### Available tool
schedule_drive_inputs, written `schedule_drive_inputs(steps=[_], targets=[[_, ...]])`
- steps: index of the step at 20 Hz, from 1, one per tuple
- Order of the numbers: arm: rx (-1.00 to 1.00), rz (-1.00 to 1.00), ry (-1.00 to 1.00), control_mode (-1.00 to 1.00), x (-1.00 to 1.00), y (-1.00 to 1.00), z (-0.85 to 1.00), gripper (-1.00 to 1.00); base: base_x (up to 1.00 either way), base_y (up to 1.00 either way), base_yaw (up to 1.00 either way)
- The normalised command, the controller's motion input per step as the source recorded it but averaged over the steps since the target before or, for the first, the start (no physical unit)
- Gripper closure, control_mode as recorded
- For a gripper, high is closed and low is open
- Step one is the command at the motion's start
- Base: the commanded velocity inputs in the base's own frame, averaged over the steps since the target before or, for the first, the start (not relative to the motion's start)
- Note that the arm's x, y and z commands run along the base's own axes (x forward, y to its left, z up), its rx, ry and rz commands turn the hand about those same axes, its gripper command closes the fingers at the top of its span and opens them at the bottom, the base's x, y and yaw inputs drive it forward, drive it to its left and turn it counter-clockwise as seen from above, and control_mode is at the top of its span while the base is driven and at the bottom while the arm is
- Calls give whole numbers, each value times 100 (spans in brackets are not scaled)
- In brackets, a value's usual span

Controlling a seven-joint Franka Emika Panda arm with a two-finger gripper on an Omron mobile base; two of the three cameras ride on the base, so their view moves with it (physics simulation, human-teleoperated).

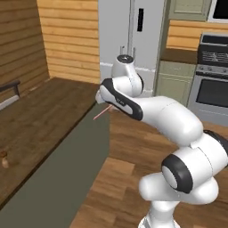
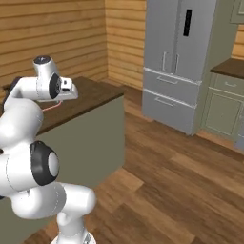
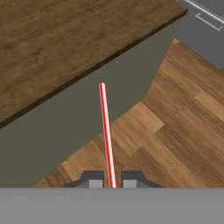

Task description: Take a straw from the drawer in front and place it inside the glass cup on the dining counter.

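claw (image 3: 109,183) clamps straw (image 3: 105,131), jutting forward beside dining counter (image 3: 65,43).

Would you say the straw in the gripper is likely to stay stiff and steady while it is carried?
Probably stiff: the straw juts straight out of the gripper. It looks very thin, so likely light. Pinched at one end only, it might pivot or slip if bumped.

White arm at left, hand (image 2: 66,89) raised beside dark wood tabletop (image 2: 95,93). Thin pink straw (image 2: 50,106) slants down from hand, over tabletop. Grey fridge (image 2: 178,62) beyond, plank floor (image 2: 181,190) below.
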Motion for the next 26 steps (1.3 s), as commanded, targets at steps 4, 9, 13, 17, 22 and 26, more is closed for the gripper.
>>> schedule_drive_inputs(steps=[4,9,13,17,22,26], targets=[[0,0,0,100,0,0,0,100,100,-23,8],[0,0,0,100,0,0,0,100,100,-53,19],[0,0,0,100,0,0,0,100,100,-59,38],[0,0,0,100,0,0,0,100,100,-51,47],[0,0,0,100,0,0,0,100,100,-54,49],[0,0,0,100,0,0,0,100,97,-63,47]])
